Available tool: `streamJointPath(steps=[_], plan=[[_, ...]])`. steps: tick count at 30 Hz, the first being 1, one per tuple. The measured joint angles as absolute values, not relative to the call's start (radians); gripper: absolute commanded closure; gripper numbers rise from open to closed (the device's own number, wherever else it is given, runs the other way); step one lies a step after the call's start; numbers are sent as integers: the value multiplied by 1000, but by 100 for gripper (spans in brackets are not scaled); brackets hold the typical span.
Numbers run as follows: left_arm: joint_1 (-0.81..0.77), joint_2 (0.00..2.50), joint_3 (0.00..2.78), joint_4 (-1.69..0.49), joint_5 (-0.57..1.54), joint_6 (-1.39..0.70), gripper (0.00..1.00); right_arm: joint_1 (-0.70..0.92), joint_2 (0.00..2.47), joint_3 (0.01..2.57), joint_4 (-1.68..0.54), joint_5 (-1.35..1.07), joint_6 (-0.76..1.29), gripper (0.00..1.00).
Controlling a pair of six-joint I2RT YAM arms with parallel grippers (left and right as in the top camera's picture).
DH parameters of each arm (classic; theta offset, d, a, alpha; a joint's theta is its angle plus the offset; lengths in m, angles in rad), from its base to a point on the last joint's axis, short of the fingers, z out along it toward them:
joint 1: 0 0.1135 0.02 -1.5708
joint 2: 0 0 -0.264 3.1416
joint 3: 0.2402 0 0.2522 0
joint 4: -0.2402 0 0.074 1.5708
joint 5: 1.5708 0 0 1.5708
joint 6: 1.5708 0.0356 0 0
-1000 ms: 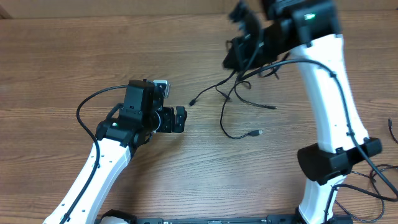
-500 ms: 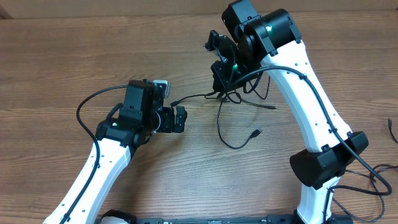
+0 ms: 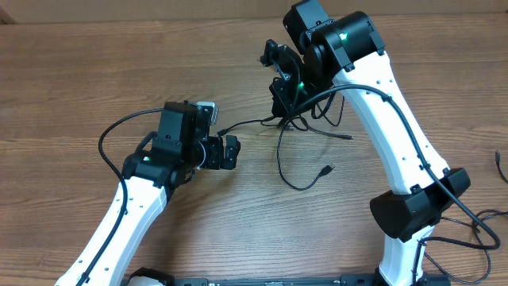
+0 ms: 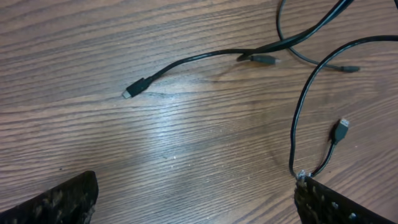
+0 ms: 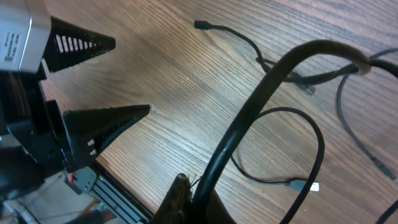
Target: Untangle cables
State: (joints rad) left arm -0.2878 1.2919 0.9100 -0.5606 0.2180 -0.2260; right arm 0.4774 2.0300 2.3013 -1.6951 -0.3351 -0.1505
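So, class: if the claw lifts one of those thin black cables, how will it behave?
The cables would probably flop and trail, since they lie in loose curves. They look light, being very thin. Crossing strands near the right claw might drag neighbours along.

Cables (image 3: 295,151): thin, black, some w/ silver plug tips. Bench (image 3: 71,87): brown wood-grain, darker streaks, pale glare patch in left wrist view. Arms: white shells w/ black joints; green light on right arm (image 3: 343,36). Left tool (image 3: 228,151) black; fingers (image 4: 56,199) in wrist view black w/ speckled weave pattern. Right tool (image 3: 278,71) black.
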Motion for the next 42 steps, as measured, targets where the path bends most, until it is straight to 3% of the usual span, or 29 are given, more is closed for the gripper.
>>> streamJointPath(steps=[9, 14, 20, 25, 28, 33, 42], plan=[[-73, 1314, 910, -464, 546, -93, 0, 478, 2030, 2301, -1695, -535, -478, 96], [-5, 1319, 910, -462, 628, 5, 0, 486, 2030, 2301, -1695, -686, -614, 96], [96, 1319, 910, -385, 762, 46, 0, 612, 2030, 2301, -1695, -749, -688, 96], [138, 1319, 910, -447, 890, 193, 1, 704, 2030, 2301, -1695, -750, -733, 96], [138, 1319, 910, -453, 931, 289, 5, 701, 2030, 2301, -1695, -731, -736, 96], [175, 1319, 910, -453, 1084, 423, 2, 700, 2030, 2272, -1694, -643, -717, 96], [262, 1319, 910, -454, 1194, 473, 0, 701, 2030, 2180, -1695, -598, -780, 96]])
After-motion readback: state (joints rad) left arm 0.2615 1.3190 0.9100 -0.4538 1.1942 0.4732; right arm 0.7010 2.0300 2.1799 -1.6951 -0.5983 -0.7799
